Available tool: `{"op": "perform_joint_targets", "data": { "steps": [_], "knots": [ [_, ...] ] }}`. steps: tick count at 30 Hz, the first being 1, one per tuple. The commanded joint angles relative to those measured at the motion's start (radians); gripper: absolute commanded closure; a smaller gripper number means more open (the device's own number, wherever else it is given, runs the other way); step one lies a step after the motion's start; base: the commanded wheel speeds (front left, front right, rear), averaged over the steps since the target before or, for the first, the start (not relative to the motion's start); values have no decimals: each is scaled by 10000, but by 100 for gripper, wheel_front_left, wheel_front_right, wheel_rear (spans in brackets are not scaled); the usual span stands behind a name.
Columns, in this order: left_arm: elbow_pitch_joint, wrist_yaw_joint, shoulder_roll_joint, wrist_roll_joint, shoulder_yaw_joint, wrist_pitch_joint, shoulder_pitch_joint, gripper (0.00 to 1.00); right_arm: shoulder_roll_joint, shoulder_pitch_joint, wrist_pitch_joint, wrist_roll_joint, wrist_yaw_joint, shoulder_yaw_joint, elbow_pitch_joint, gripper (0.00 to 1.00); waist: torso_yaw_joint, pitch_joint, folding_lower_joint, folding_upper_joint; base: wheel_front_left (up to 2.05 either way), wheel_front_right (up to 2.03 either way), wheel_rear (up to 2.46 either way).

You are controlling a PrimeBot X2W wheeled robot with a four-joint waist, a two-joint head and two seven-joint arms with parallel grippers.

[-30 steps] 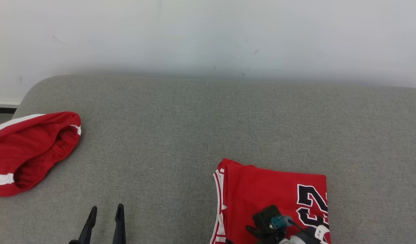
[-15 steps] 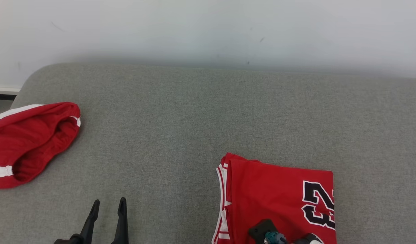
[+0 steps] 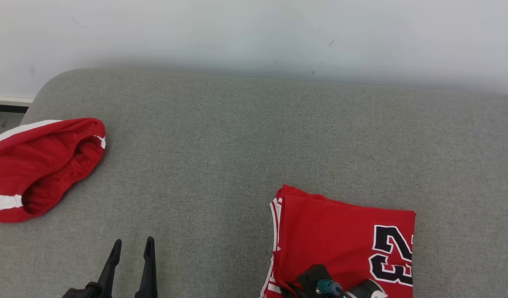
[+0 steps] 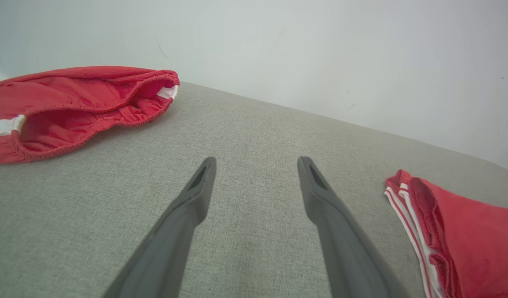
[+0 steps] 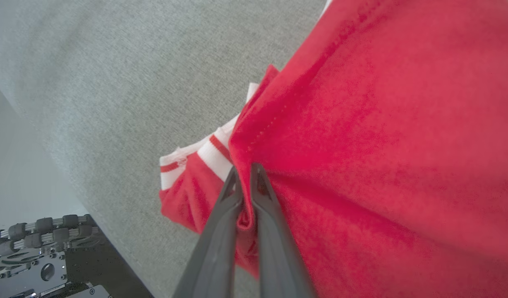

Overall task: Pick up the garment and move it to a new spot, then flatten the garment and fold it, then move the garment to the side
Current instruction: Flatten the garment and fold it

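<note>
Lying folded, the jersey point(image 3: 341, 231) shows its striped edge leftward, number sideways

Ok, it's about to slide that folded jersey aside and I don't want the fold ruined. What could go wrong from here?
1. The right hand pinches only a bunch of cloth at the striped edge of the jersey; pulling may peel layers and undo the fold.
2. The left hand is open above the grey cushion, apart from the jersey, so nothing steadies the far side.
</note>
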Motion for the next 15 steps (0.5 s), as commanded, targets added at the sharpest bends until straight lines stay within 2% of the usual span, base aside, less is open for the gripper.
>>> {"op": "perform_joint_targets", "data": {
  "steps": [1,7,8,9,10,15],
  "knots": [
    [-20,-13,-25,-12,17,-33,112,0,38,-133,-137,273,1,227,184,100,-18,-28,0,0,0,0,0],
    [-71,-14,-22,8,27,-33,217,0,31,-270,10,723,1,648,-85,100,-106,-131,0,0,0,0,0],
    [-79,-14,-22,10,27,-33,204,0,33,-244,50,751,1,668,-141,68,-114,-141,0,0,0,0,0],
    [-95,-12,-24,12,23,-33,194,0,33,-204,93,767,1,613,-179,16,-121,-146,0,0,0,0,0],
    [-102,-14,-26,15,20,-33,210,0,30,-155,113,776,1,548,-228,0,-126,-152,0,0,0,0,0],
    [-102,-12,-33,52,72,-33,269,0,29,109,379,1121,1,177,-895,0,-174,-202,0,0,0,0,0]
  ]
}}
